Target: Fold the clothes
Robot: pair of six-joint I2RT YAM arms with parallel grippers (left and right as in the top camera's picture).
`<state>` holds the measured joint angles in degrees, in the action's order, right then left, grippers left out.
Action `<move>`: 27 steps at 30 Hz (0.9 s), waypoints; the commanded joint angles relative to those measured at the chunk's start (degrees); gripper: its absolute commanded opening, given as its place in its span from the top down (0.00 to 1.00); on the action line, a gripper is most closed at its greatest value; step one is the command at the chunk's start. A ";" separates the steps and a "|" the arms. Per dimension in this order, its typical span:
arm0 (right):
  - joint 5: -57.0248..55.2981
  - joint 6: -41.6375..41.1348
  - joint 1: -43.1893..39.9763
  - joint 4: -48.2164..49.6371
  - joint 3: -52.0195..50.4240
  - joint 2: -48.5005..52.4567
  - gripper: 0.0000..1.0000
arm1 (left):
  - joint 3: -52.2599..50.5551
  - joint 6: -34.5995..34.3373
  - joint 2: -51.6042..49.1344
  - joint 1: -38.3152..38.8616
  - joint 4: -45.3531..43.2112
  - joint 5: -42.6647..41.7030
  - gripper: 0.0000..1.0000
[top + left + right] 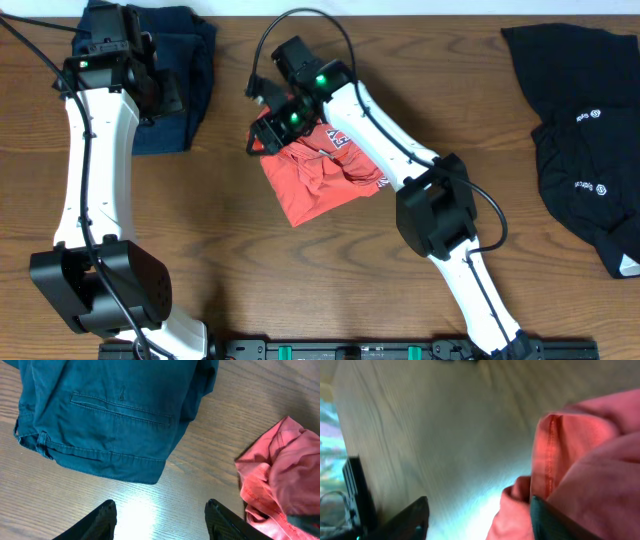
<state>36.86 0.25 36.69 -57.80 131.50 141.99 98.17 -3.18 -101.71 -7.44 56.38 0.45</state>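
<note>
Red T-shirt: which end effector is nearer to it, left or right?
Right. The right end effector sits at the T-shirt's edge; the left end effector is apart from it, by the navy garment.

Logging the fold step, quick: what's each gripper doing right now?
Left gripper: open, holding nothing.
Right gripper: open; red-orange T-shirt lies below the jaws, not clamped.
</note>
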 commanded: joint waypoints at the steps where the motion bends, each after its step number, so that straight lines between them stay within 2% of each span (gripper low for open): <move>1: -3.23 1.46 -3.67 -2.78 0.83 -6.45 0.34 | -0.50 -0.50 -0.85 -0.26 0.13 0.70 0.41; 4: -6.29 4.15 -7.34 -7.69 0.83 -10.54 0.34 | -0.50 -0.52 -0.85 -0.26 0.09 0.70 0.41; 9: -12.92 9.68 -14.01 -17.18 0.83 -15.82 0.27 | -0.50 -0.52 -0.85 -0.26 -0.11 0.70 0.41; 19: -13.53 23.45 -19.96 -31.41 -0.55 -12.48 0.18 | -0.50 -0.52 -0.85 -0.26 -0.09 0.70 0.41; 22: -13.51 25.09 -19.63 -31.74 -0.61 -10.34 0.22 | -0.50 -0.52 -0.85 -0.26 -0.11 0.70 0.41; 23: -13.51 25.70 -19.43 -31.47 -0.61 -9.38 0.28 | -0.50 -0.52 -0.85 -0.26 -0.09 0.68 0.41; 27: -13.51 28.26 -18.86 -29.99 -0.68 -6.19 0.36 | -0.50 -0.52 -0.85 -0.26 -0.07 0.70 0.41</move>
<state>23.33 24.64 16.91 -88.25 131.37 133.51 98.17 -3.18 -101.71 -7.44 56.36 0.45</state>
